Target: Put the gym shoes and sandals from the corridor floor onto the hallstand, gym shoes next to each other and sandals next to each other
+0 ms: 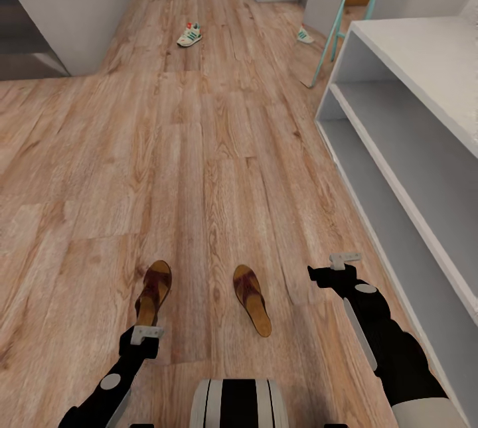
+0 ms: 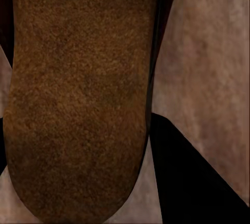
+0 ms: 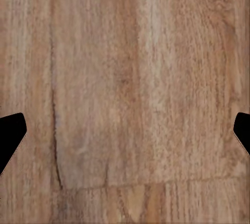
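While all four shoes lie on the corridor floor (image 1: 199,169), the pickup of the sandals is the step in hand.

Left tool: the left tool (image 1: 147,334) hangs over the heel of the left sandal (image 1: 154,292); its wrist view looks down close on the tan insole (image 2: 78,99), a dark finger (image 2: 192,182) on each side of it. Whether it has closed on the sandal I cannot tell.
Right sandal: the right sandal (image 1: 253,299) lies near the first, apart from it.
Right tool: the right tool (image 1: 345,259) hovers over bare planks, fingertips (image 3: 10,135) spread wide, holding nothing.
Gym shoes: one gym shoe (image 1: 190,35) far up the corridor, the other gym shoe (image 1: 305,36) near a teal frame (image 1: 335,23).
Hallstand: the hallstand (image 1: 425,56) stands at the right, shelves bare.
Next move: likely lower and close on the left sandal, then carry it to the hallstand.
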`<state>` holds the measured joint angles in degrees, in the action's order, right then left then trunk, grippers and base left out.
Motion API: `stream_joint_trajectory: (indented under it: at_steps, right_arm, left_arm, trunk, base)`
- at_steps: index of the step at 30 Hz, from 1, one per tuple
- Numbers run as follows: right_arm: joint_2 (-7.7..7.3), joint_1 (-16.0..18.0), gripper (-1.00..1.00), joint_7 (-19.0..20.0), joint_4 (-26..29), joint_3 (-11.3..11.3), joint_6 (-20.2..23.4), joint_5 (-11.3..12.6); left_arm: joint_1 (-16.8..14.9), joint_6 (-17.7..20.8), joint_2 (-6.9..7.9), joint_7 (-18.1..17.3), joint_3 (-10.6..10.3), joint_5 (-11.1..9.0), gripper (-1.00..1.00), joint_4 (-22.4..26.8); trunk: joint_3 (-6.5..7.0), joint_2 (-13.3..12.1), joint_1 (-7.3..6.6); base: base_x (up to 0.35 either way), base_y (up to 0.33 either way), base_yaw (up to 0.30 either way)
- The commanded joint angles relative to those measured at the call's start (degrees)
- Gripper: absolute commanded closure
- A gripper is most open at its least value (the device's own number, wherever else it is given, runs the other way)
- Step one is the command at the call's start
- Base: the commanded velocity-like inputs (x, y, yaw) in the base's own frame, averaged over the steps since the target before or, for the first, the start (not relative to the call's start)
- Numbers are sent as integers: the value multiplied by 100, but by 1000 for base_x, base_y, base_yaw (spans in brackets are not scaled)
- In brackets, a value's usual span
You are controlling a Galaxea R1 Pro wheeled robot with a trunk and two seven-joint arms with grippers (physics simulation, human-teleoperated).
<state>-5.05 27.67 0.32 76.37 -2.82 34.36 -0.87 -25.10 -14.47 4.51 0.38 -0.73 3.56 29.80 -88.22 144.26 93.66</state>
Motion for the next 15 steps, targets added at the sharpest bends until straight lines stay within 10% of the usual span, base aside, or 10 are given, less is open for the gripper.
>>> stream_joint_trajectory:
  at_steps: [1,15]
  right_arm:
    - [-4,2,-100,3,6,-8,32,-10]
    - [-4,2,-100,3,-4,-8,30,-10]
  left_arm:
    - [0,-11,25,7,-15,61,100,-2]
    - [7,-8,168,20,-13,-64,100,-74]
  trunk:
    - [24,0,-3]
    - [445,-19,-39]
  base:
    - [0,0,0]
    - [0,0,0]
